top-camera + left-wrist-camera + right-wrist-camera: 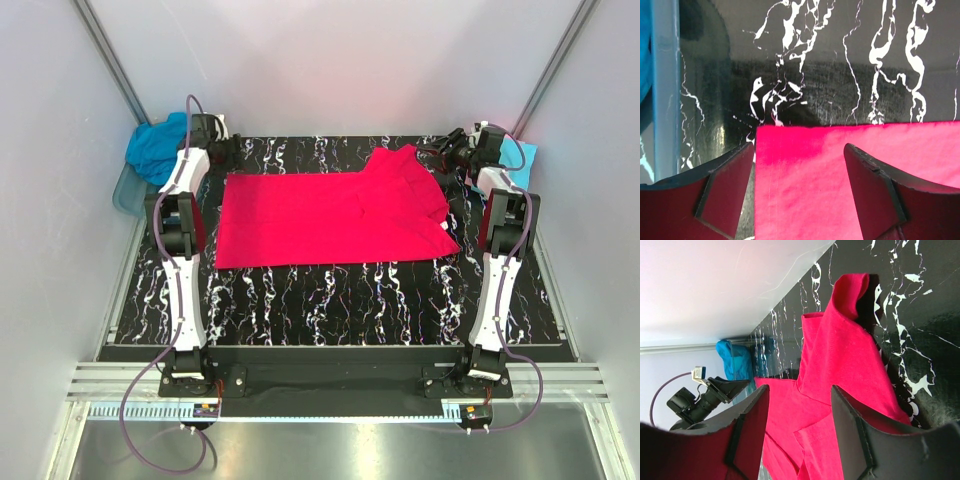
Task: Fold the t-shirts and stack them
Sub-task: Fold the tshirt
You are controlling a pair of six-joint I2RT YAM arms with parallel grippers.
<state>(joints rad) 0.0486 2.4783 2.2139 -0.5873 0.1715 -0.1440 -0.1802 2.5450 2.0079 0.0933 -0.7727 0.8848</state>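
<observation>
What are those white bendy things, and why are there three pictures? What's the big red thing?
The white bendy things are two robot arms. One picture looks down from a camera above them. The other two come from small cameras on the arms' wrists, so you see their dark fingers up close.

The big red thing is a pink-red t-shirt spread on the black marbled table. The left gripper hangs open over one corner of it. The right gripper is open too, above the shirt's bunched sleeve end. Neither one holds anything.

At the far left a teal-blue t-shirt sits in a clear plastic tub. At the far right a light cyan t-shirt peeks out behind the right arm.
</observation>
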